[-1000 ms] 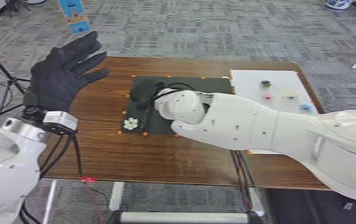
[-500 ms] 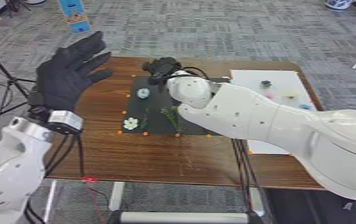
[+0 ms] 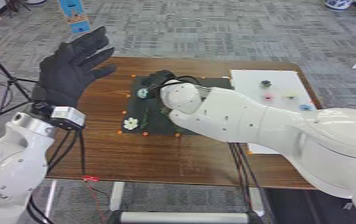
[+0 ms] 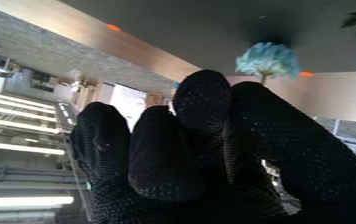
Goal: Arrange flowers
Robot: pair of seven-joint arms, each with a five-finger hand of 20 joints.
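My left hand [image 3: 72, 67] is raised at the left of the head view, fingers straight and open. Over the upper part of the dark mat [image 3: 146, 106] is my right hand [image 3: 159, 79], beside a light blue flower [image 3: 142, 93]. In the right wrist view my right hand [image 4: 201, 135] has curled-in fingers, and the light blue flower [image 4: 268, 61] is just beyond the fingertips, the lower part of its stem hidden. A white flower [image 3: 130, 123] lies at the mat's lower left corner. Green stems lie right of it, partly under my right arm.
A white sheet [image 3: 290, 80] at the table's right bears a dark green piece [image 3: 265, 83], a pink flower [image 3: 269, 96], a pale yellow flower [image 3: 289, 95] and a blue flower [image 3: 306, 107]. My right forearm spans the table [image 3: 157, 160] between mat and sheet.
My right hand first moved from over the mat to its far edge, uncovering the light blue flower, then came back nearer to it. My left hand shifted slightly.
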